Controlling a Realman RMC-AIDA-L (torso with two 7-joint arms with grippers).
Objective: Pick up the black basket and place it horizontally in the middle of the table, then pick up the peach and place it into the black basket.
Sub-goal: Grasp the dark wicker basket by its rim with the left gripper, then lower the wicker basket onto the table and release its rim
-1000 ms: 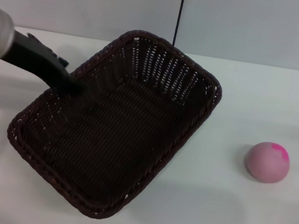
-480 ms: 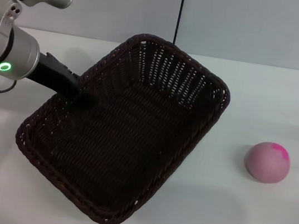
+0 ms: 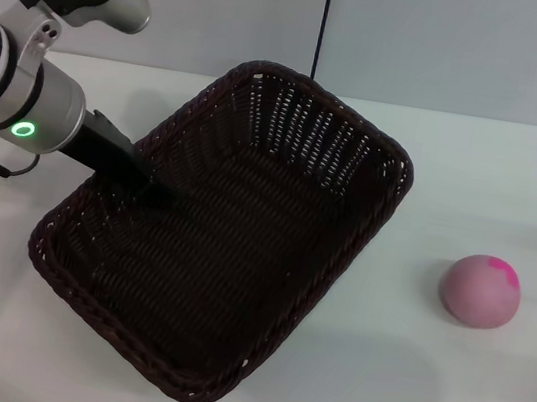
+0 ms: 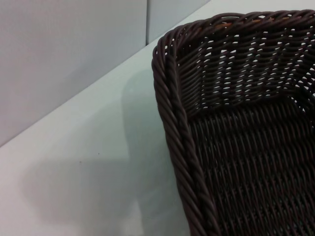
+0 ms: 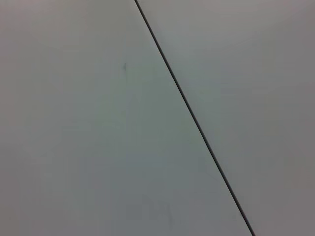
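Observation:
The black basket point(image 3: 240, 257) sits at an angle on the white table point(image 3: 421, 396), left of centre, one short end toward the back right. My left gripper point(image 3: 143, 180) reaches in from the left and is closing on the basket's left long rim, its dark fingers over the braided edge. The left wrist view shows a rounded basket corner and its woven floor point(image 4: 236, 147) close up. The pink peach point(image 3: 481, 290) lies on the table at the right, apart from the basket. My right gripper is out of view.
A grey wall with a dark vertical seam point(image 3: 323, 22) stands behind the table. The right wrist view shows only wall panels with a dark seam point(image 5: 197, 123). Bare tabletop lies between the basket and the peach.
The left arm has come further into view from the left. The basket has shifted a little to the right and front with it, then stayed nearly still. The peach has not moved.

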